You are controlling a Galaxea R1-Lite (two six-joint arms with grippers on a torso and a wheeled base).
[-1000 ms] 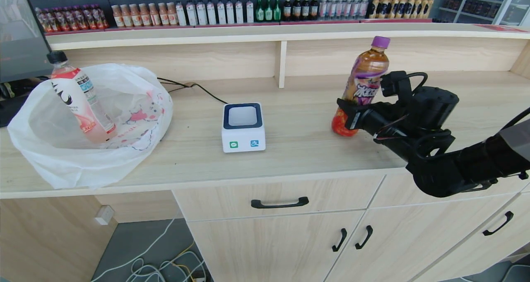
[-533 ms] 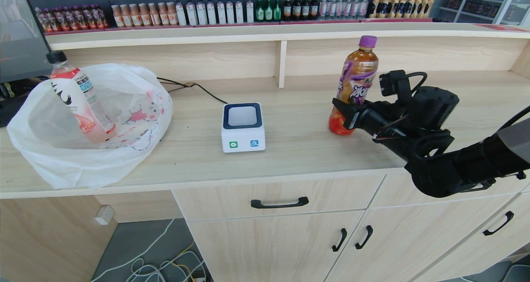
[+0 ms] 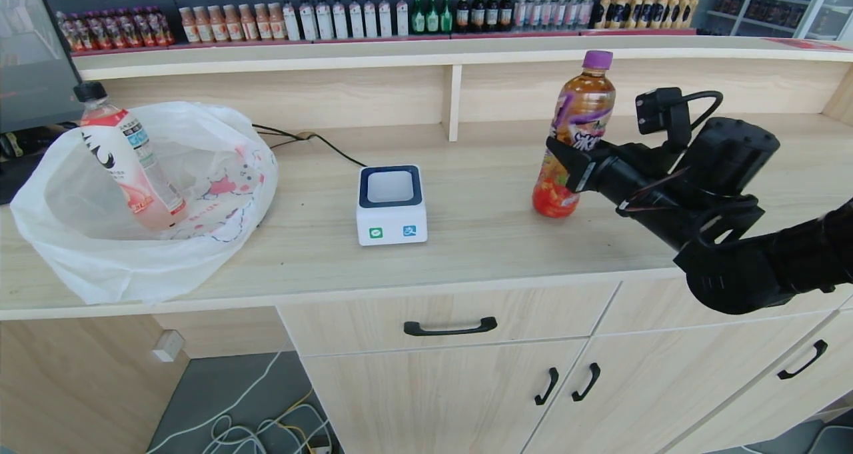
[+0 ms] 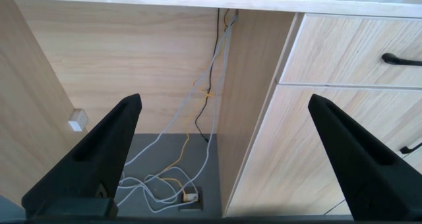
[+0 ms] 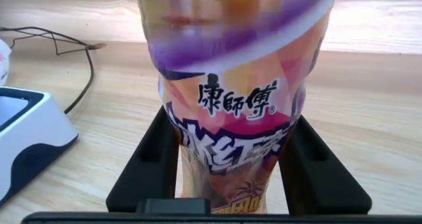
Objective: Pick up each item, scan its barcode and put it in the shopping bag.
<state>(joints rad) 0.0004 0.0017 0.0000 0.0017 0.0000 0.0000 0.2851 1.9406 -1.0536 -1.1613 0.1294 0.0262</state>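
Head view: my right gripper point(image 3: 574, 164) is clamping tea bottle point(image 3: 578, 117) upright at right part of counter point(image 3: 480, 247). Scanner point(image 3: 391, 204) sitting mid-counter, near front edge. Shopping bag point(image 3: 73, 254) lying at left end, pink bottle point(image 3: 126, 167) leaning inside.

Left wrist view: my left gripper point(image 4: 224, 102) hanging spread, empty, below counter.

Right wrist view: fingers pressing both label sides.

Judging: pick-up in hand, scan pending. Next move is calling for barcode facing scanner window.

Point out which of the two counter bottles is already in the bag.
The pink bottle with the black cap, leaning in the bag; the purple-capped bottle stands outside it, gripped by the right pincer.
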